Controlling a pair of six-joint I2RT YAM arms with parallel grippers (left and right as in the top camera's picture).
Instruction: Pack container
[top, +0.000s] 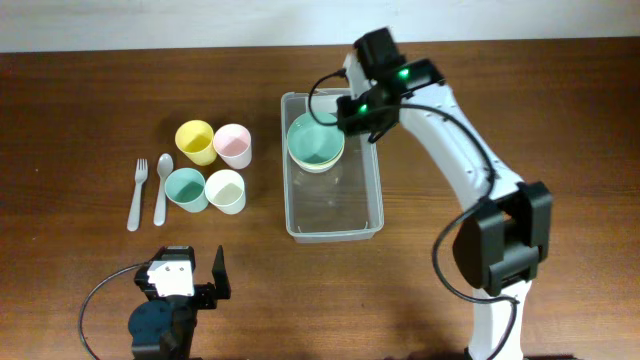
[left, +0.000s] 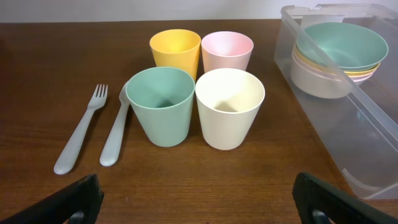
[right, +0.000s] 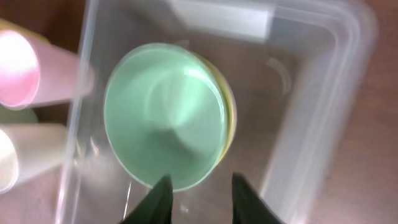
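Four cups are standing ahead of the jaws of the left gripper (left: 196, 190): yellow cup (left: 175, 46), pink cup (left: 227, 50), green cup (left: 161, 109), cream cup (left: 229, 112). One fork (left: 79, 134) and one spoon (left: 116, 134) are lying ahead-left. One container (left: 373, 177) is sitting ahead-right, holding four stacked bowls (left: 342, 43).

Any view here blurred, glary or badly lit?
Right wrist: blurred throughout, the green bowl and container smeared, a pale sheen on the bowl. Left wrist: sharp, the teal cup crisp with soft shadows. Overhead: sharp except for the motion-blurred right arm, and evenly lit, green lights glowing on the right arm.
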